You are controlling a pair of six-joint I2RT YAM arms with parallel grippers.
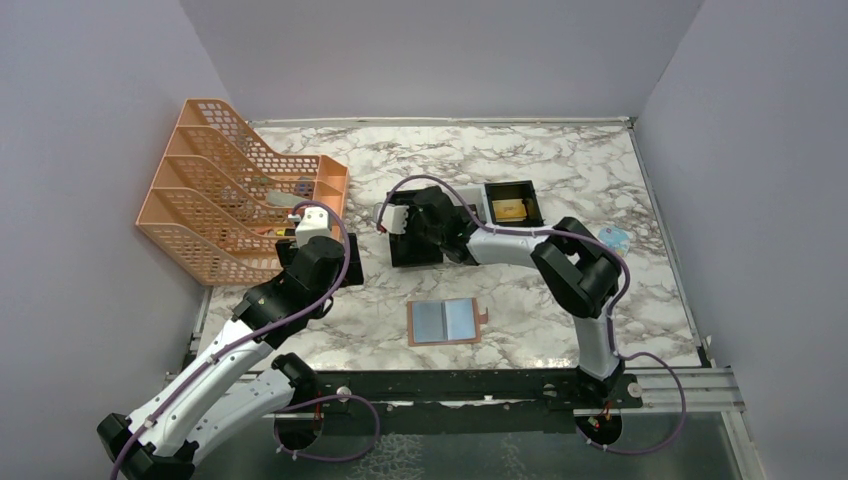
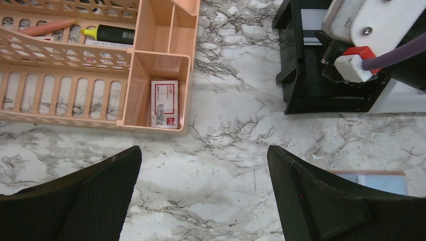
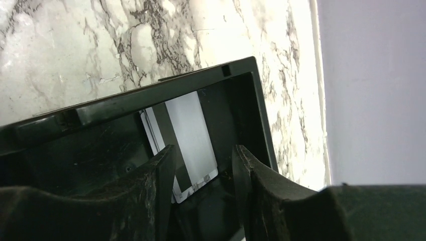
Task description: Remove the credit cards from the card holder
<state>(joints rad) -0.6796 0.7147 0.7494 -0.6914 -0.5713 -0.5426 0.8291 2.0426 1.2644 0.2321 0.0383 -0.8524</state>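
Note:
The card holder [image 1: 447, 322] lies open and flat on the marble, tan edge around light-blue lining; its corner shows in the left wrist view [image 2: 374, 179]. A greyish-silver credit card [image 3: 193, 125] with a dark stripe rests inside the black tray [image 3: 166, 90]. My right gripper [image 3: 203, 148] is down in that compartment, its jaws apart with a bare gap between them; the card sits just beyond the left finger. From above, the right gripper [image 1: 400, 222] is over the tray's left end. My left gripper [image 2: 203, 150] hangs wide open over bare marble, holding nothing.
An orange mesh desk rack [image 1: 230, 190] stands at the left, holding a staples box [image 2: 164, 103] and a yellow highlighter [image 2: 108, 34]. The tray's [image 1: 415, 255] right compartment holds a yellowish item [image 1: 508, 209]. Purple walls enclose the table.

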